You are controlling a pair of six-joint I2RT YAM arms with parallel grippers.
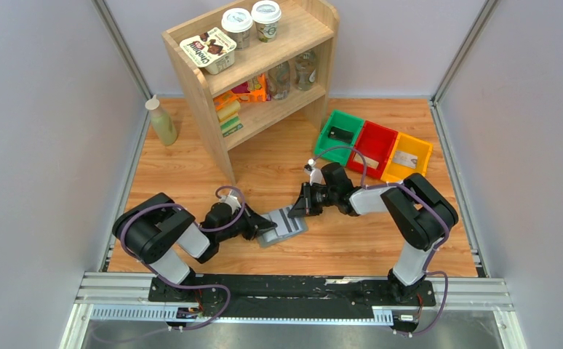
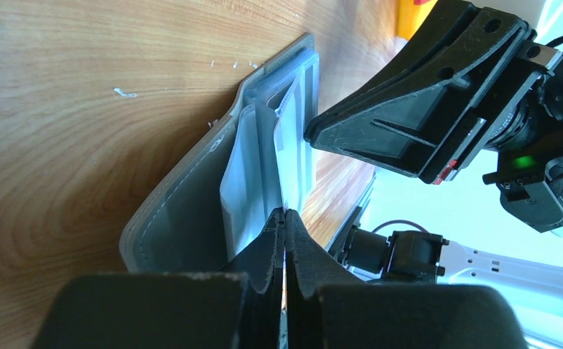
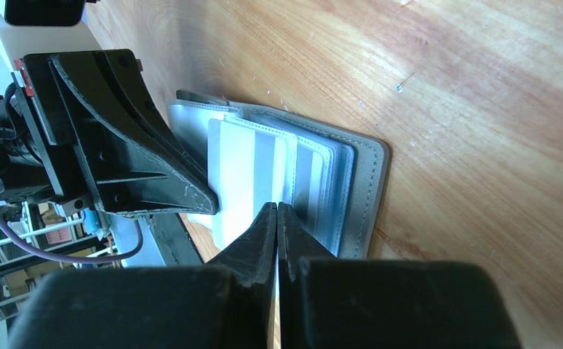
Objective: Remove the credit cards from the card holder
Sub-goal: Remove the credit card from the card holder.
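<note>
The grey card holder (image 1: 282, 227) lies open on the wooden table between the two arms. My left gripper (image 1: 262, 227) is shut on its left edge; in the left wrist view the tips (image 2: 286, 213) pinch a pale blue inner pocket leaf (image 2: 246, 182) beside the grey cover (image 2: 180, 211). My right gripper (image 1: 298, 211) is shut at the holder's far right side. In the right wrist view its tips (image 3: 277, 206) close on a whitish pocket leaf of the holder with grey stripes.
A wooden shelf (image 1: 257, 65) with cups and packets stands at the back. A pale bottle (image 1: 162, 122) stands to its left. Green (image 1: 340, 134), red (image 1: 373, 145) and yellow (image 1: 408, 156) bins sit at the back right. The two grippers are close together.
</note>
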